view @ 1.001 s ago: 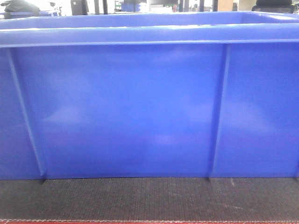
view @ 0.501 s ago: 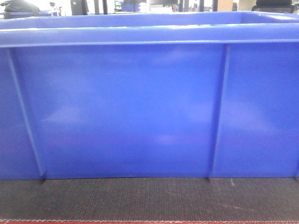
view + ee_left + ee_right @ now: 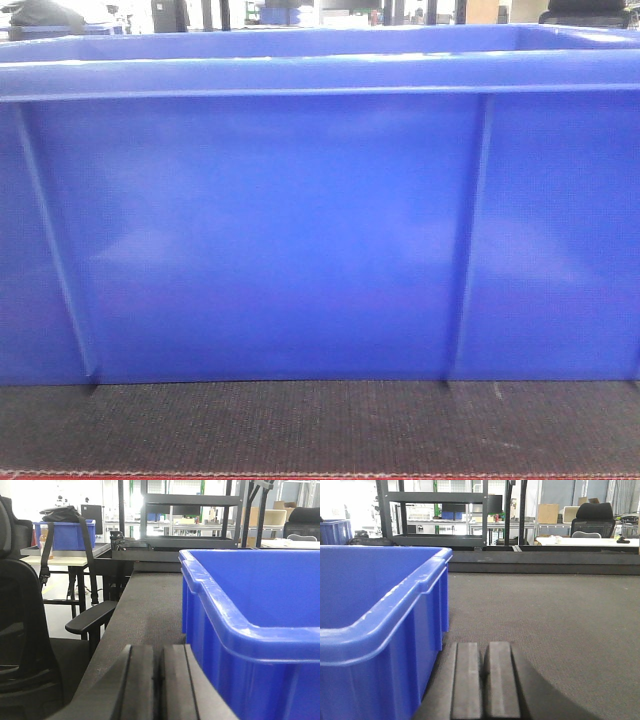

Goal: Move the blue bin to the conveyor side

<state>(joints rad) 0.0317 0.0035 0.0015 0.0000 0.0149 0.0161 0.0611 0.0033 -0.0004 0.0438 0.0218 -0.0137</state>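
the blue bin [image 3: 300, 230] is sitting on the conveyor [image 3: 320, 425], a strip of belt lying before its near wall. the left pincer [image 3: 157, 680] is being held just beside the bin's left end, the right pincer [image 3: 482, 680] just beside its right end. shelving [image 3: 435, 515] is standing behind the belt.

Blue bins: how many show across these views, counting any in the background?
2 for certain. The blue bin sits on the conveyor, between both claws. A second blue crate rests on a far table. A cropped blue container may be that crate.
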